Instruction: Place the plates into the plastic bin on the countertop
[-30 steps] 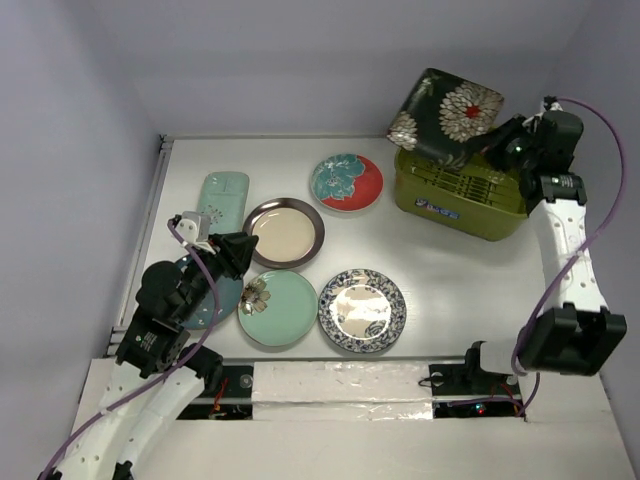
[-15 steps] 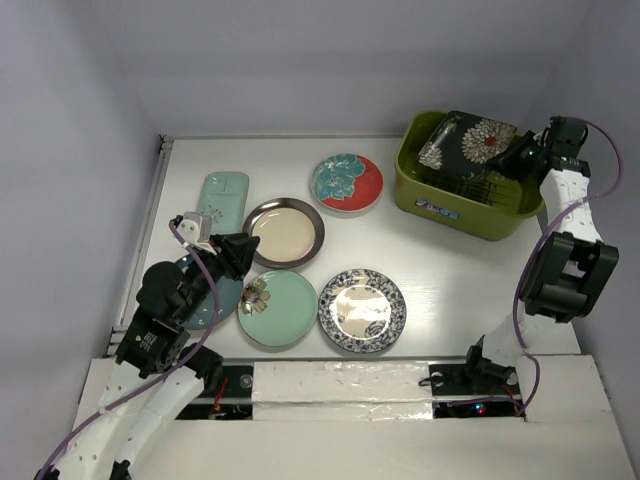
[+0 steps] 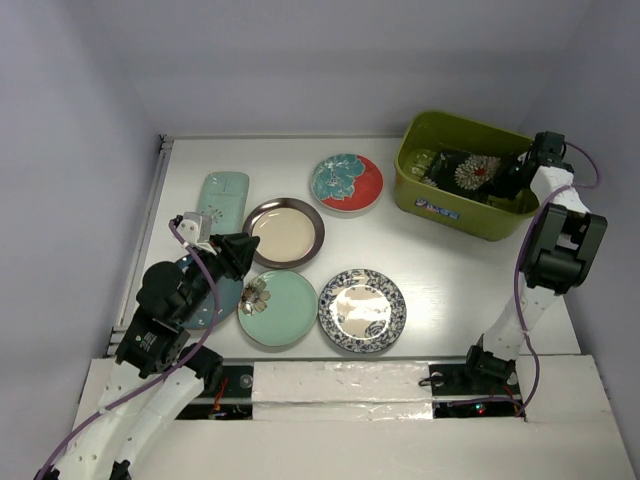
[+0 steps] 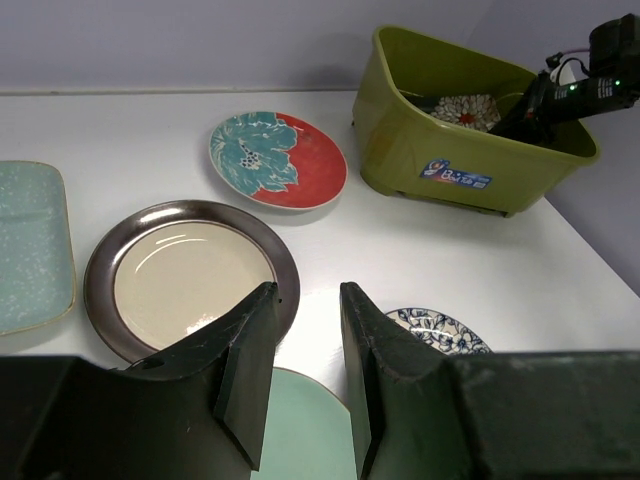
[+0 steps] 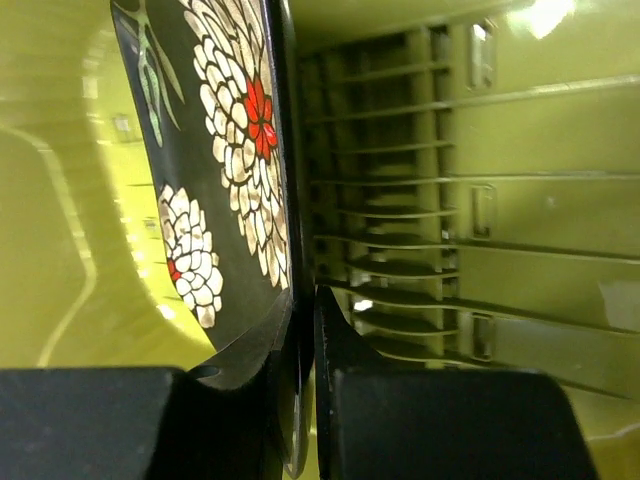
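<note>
The black square floral plate (image 3: 463, 170) lies tilted inside the olive-green plastic bin (image 3: 440, 208), its edge pinched by my right gripper (image 3: 507, 176). In the right wrist view the gripper (image 5: 303, 300) is shut on the plate (image 5: 215, 150) just above the bin's ribbed floor (image 5: 480, 200). On the countertop (image 3: 450, 280) lie the red-teal plate (image 3: 346, 183), brown-rimmed cream plate (image 3: 284, 232), mint round plate (image 3: 278, 308), blue-white plate (image 3: 362, 310) and pale mint rectangular plate (image 3: 222, 200). The dark teal plate (image 3: 215, 297) is partly hidden under my left arm. My left gripper (image 3: 238, 256) hovers open and empty.
Pale grey walls enclose the countertop on the left, back and right. The bin stands at the back right corner, close to the right wall. In the left wrist view the bin (image 4: 450, 150) shows beyond the red-teal plate (image 4: 277, 158).
My right gripper has come down with the black square plate, from above the bin's rim to inside the bin. The left arm has not moved.
</note>
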`<state>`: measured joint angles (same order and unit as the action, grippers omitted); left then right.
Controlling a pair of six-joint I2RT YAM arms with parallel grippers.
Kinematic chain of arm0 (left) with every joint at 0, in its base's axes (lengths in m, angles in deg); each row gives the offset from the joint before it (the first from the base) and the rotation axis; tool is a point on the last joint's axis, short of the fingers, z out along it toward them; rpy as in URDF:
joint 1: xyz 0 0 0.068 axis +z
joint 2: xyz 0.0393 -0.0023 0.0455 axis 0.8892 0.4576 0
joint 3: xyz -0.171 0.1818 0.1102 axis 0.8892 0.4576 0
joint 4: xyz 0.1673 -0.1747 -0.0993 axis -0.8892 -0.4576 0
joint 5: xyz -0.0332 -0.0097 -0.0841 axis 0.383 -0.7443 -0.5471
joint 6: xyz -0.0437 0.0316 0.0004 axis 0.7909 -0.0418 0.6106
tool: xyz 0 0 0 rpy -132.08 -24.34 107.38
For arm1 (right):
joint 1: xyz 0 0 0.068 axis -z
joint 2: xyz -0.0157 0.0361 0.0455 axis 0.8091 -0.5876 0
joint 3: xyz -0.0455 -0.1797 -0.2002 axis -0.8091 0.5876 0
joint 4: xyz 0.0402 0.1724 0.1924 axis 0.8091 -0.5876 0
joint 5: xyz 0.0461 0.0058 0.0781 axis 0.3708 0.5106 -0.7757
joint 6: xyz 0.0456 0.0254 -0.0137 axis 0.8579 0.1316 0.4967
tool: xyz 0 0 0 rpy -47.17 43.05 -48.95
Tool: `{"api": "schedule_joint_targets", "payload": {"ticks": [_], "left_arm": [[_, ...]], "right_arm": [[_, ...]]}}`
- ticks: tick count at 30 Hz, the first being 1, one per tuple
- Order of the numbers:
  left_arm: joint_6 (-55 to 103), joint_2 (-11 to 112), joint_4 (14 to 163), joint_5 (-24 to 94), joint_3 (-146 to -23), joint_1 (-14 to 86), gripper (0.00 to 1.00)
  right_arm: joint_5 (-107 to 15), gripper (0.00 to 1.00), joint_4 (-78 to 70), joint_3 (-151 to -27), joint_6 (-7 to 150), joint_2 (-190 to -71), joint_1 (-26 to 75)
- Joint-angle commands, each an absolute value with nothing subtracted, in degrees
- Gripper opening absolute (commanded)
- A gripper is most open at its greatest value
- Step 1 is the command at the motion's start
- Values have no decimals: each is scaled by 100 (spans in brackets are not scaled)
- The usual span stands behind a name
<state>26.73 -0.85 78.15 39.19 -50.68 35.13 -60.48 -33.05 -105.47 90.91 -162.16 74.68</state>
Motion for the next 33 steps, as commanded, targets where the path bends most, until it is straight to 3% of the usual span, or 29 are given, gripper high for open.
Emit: {"api": "schedule_joint_targets", "payload": {"ticks": [1, 3, 7, 8, 10, 11, 17, 21, 22, 25, 26, 27, 28, 29, 33], "left_arm": [[2614, -67, 7963, 3938, -5324, 3491, 28], [2622, -58, 7972, 3938, -5324, 3491, 28], [2622, -84, 7955, 3938, -5333, 3491, 28], [2631, -93, 7963, 3938, -5333, 3491, 28], [2631, -102, 7963, 3929, -5333, 3491, 28], [2631, -102, 7963, 3929, -5333, 3491, 28], [2623, -102, 7963, 3903, -5333, 3491, 28], [2622, -93, 7972, 3912, -5333, 3491, 28], [2631, -102, 7972, 3912, -5333, 3491, 28], [2631, -102, 7963, 3921, -5333, 3491, 28], [2631, -111, 7963, 3929, -5333, 3491, 28], [2631, -111, 7963, 3929, -5333, 3491, 28], [2631, -119, 7955, 3938, -5333, 3491, 28], [2623, -111, 7963, 3929, -5333, 3491, 28], [2631, -111, 7963, 3903, -5333, 3491, 28]], "right_arm": [[-6218, 0, -2841, -10838, 9062, -16014, 7502], [-5893, 0, -2999, -10847, 9009, -16050, 7502], [-5462, 17, -3078, -10698, 8956, -15989, 7502], [-5400, 27, -3017, -10637, 8965, -15902, 7502], [-5172, 38, -2964, -10479, 8983, -15813, 7502], [-5084, 53, -2929, -10435, 8983, -15761, 7502], [-4679, 83, -2482, -10005, 9114, -15014, 7502], [-4853, 88, -2130, -9714, 9360, -14180, 7502], [-4915, 88, -2042, -9592, 9421, -13752, 7502], [-5204, 64, -1410, -8732, 9650, -12968, 7274], [-5241, 35, -1226, -8485, 9677, -12460, 7038], [-5241, 16, -1180, -8013, 9694, -12203, 6879], [-5276, 5, -1154, -7756, 9677, -11966, 6704], [-5302, 0, -1153, -7510, 9634, -11545, 6302], [-5820, 0, -1206, -6192, 9658, -10831, 5265]]}}
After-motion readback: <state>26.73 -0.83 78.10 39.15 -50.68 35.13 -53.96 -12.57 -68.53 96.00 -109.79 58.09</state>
